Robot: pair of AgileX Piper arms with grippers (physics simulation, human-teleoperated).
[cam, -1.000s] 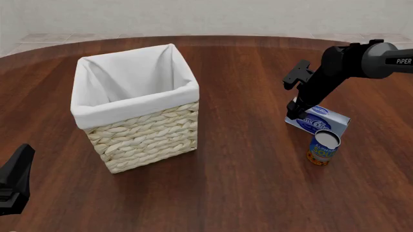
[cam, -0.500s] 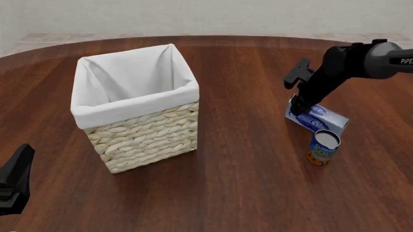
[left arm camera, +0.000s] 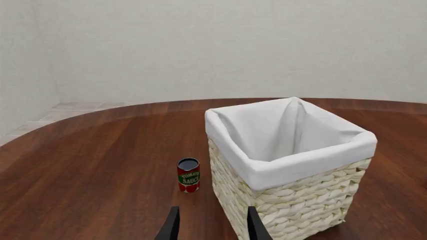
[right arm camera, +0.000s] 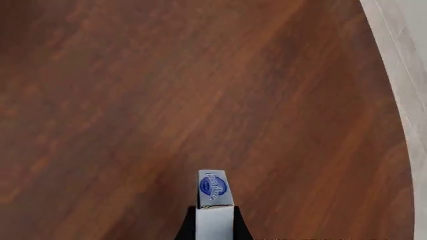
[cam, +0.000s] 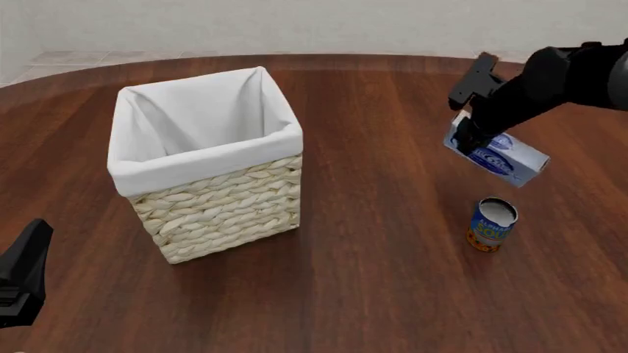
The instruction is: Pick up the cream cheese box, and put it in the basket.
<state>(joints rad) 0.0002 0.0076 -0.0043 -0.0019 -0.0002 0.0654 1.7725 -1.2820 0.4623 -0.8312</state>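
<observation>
Cream cheese box point(cam: 496, 157), a small flat white and pale-blue carton with a dark-blue oval logo, hangs tilted in the air at the right of the scene, clear of the dark wooden worktop point(cam: 393, 243). The black right hand point(cam: 463, 137) is clamped on one end of it, so most of the carton juts out unsupported. The tall cream wicker basket with a white cloth liner point(cam: 206, 173) stands well apart to the left. A small blue-and-orange can with a dark grey top point(cam: 492, 224) stands just below the carton.

Risks: the end-only grip may let the carton swing or slip during the carry, and a low pass could catch the basket's rim. The left hand point(left arm camera: 211, 226), with its fingers spread and nothing between them, waits near the basket.
</observation>
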